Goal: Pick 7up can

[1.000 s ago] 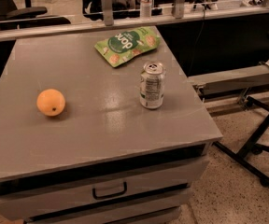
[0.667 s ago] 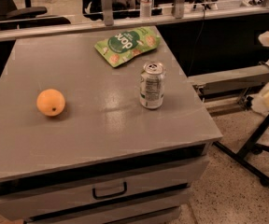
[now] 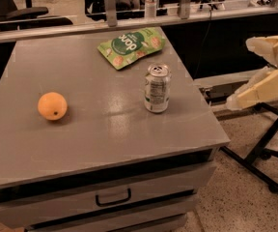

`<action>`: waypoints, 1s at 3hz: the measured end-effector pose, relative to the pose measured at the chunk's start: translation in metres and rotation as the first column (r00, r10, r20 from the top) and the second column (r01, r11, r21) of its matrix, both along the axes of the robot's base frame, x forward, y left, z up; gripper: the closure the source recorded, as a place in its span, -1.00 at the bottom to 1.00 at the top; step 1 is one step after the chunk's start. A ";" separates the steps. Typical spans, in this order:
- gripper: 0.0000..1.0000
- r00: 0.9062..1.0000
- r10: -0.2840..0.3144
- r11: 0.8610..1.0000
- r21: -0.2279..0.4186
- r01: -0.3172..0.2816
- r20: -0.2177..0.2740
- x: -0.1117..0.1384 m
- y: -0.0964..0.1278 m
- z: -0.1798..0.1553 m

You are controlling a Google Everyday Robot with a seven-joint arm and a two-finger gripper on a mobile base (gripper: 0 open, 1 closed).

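Note:
The 7up can [image 3: 157, 88] stands upright on the grey table [image 3: 100, 139], right of its middle, silver top with pull tab up, pale side with fine print. My gripper [image 3: 243, 71] comes in from the right edge of the view, off the table's right side and well right of the can. Its two cream fingers [image 3: 259, 88] are spread apart with nothing between them.
An orange [image 3: 52, 106] lies on the table's left part. A flat green snack pouch [image 3: 131, 46] lies at the back, behind the can. A drawer with a handle [image 3: 113, 197] is below the top. A black stand [image 3: 269, 149] is on the floor at right. Chairs and a rail are behind.
My gripper has come into view from the right edge and moved left toward the table. The can, orange and pouch have not moved.

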State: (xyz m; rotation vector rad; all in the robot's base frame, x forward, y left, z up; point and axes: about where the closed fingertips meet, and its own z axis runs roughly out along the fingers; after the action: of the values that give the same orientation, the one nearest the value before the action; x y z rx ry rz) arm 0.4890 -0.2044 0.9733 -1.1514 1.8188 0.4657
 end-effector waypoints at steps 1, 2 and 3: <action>-1.00 1.000 0.002 1.000 -0.003 -0.002 -0.003 -0.001 0.000 0.000; -1.00 1.000 0.025 0.999 0.022 -0.025 0.002 0.008 0.015 -0.010; -1.00 0.998 0.059 0.996 0.061 -0.060 0.012 0.020 0.038 -0.026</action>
State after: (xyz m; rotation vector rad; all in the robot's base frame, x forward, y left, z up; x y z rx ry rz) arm 0.5093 -0.1666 0.9477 -1.1663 1.7532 0.5454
